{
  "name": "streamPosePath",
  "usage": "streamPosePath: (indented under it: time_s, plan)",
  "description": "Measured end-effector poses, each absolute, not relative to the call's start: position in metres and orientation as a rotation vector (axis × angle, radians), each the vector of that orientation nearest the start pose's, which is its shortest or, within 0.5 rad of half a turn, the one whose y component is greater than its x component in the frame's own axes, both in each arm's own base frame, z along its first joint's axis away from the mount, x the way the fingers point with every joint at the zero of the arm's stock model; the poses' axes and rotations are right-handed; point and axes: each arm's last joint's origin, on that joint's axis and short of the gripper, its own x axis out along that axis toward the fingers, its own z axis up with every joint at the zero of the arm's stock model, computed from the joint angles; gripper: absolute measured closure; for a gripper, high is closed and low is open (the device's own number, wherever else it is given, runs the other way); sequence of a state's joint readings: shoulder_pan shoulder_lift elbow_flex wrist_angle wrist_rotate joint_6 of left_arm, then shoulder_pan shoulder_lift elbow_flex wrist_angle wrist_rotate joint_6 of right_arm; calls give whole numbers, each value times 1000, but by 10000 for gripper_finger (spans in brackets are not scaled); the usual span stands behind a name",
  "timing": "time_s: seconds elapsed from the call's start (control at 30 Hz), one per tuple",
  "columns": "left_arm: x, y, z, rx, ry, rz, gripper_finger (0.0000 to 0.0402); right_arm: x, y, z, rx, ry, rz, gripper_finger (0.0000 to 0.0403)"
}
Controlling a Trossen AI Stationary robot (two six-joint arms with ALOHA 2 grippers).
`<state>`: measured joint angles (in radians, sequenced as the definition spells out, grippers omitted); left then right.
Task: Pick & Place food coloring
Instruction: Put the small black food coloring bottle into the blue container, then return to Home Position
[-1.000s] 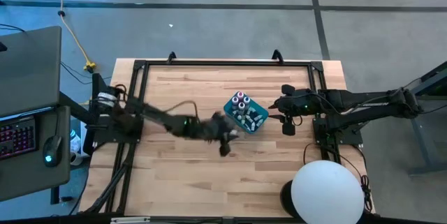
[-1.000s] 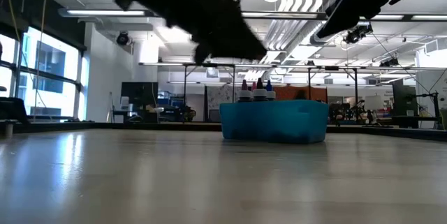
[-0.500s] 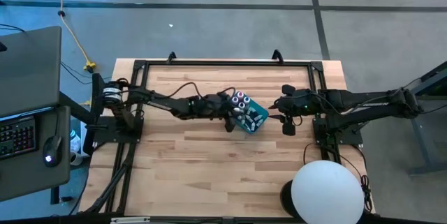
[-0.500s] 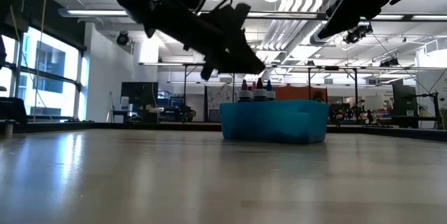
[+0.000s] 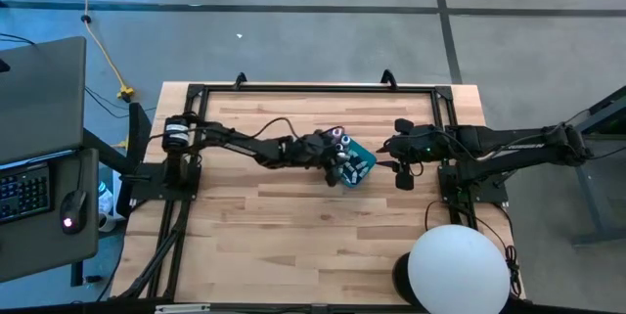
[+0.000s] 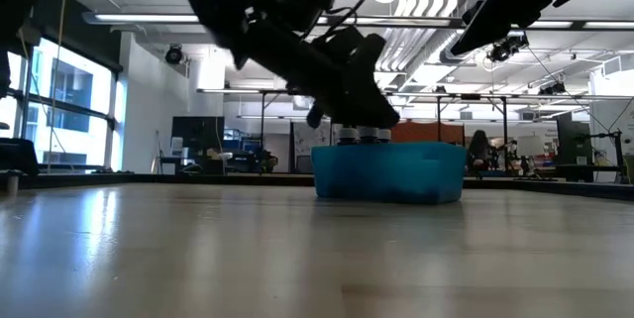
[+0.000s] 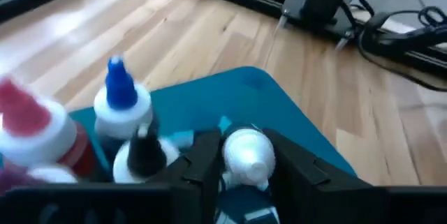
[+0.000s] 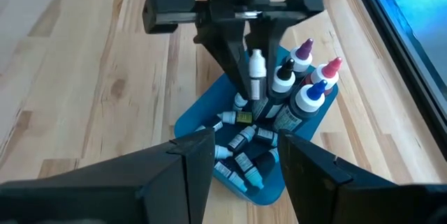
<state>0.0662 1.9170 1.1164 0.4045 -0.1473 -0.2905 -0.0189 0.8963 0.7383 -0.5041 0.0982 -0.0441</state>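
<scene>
Right now the left gripper [image 8: 256, 77] pinches a small white bottle [image 8: 257, 67] above the teal box [image 8: 202, 123]; right gripper [image 8: 241, 154] hovers nearby, partly open.

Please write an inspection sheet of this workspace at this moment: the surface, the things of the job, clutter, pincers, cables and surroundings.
Surface: wooden table, light planks, black frame around it.
Job's things: food coloring bottles in a teal box; tall ones upright with purple, pink, blue and black tops, small ones lying in the box.
Clutter: nothing seen on the table.
Pincers: left pincer over the box, holding a small white-capped bottle between its fingers; right pincer open, beside the box, apart from it.
Cables: yellow cable on the floor, black cable along the left arm.
Surroundings: keyboard and mouse at left; white round object at the table's near right.
</scene>
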Motion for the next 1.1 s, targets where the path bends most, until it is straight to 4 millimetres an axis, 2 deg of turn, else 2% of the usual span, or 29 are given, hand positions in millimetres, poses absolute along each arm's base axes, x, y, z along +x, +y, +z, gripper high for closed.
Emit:
streamPosePath:
  time_s: [0.2,0.33,0.5,0.6,0.7,0.8,0.9,0.97,1.03,1.1]
  plan:
    - [422,32,198,-212,474,268,240,182,-6,270,-69,672,-98,254]
    - [427,30,212,-245,530,240,215,182,-6,270,-69,677,-97,254]
    - [424,26,253,-304,702,90,211,182,-6,270,-68,679,-102,254]
    - [418,20,270,-305,846,130,211,179,-7,269,-35,694,-124,254]
    - [411,12,294,-210,914,216,211,168,-6,270,-6,728,-131,254]
    - [390,-3,315,-108,989,278,211,153,-6,274,18,724,-139,254]
    - [368,-15,341,-31,955,347,211,136,-5,282,23,675,-130,254]
    - [340,-21,352,11,999,402,211,124,-5,288,27,627,-125,254]
    - [322,-24,370,16,932,447,211,112,-5,295,31,559,-122,254]
    - [291,-26,382,34,950,484,211,101,-5,300,39,497,-127,254]
